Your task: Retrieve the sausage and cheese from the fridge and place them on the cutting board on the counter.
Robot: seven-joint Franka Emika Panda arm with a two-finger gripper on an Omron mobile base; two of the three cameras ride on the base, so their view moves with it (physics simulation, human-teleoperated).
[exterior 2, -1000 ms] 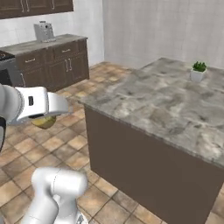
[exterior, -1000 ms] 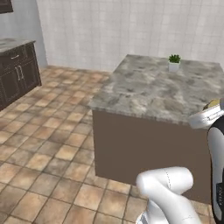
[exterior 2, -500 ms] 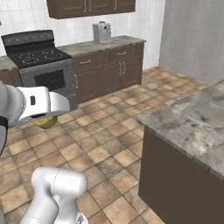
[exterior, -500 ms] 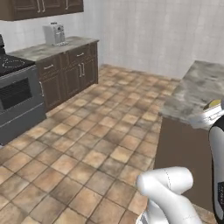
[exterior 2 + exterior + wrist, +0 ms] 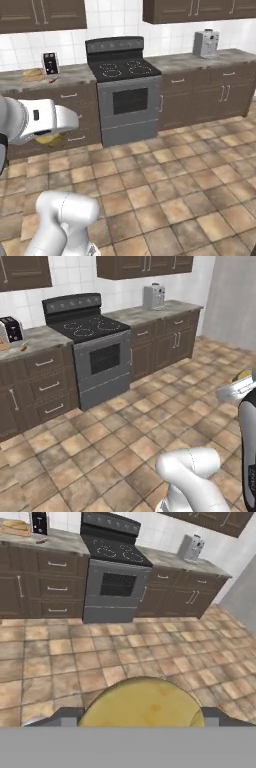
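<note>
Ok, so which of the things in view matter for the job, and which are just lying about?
For the job: cheese held in the gripper; cutting board; counter; small reddish piece by the board, probably the sausage.
Just lying about: toaster; stove; coffee machine.

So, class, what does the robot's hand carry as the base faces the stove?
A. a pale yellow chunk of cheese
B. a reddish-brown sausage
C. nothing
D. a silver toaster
A: in the hand view the cheese sits between the fingers of the hand, pale yellow and rounded.
</note>
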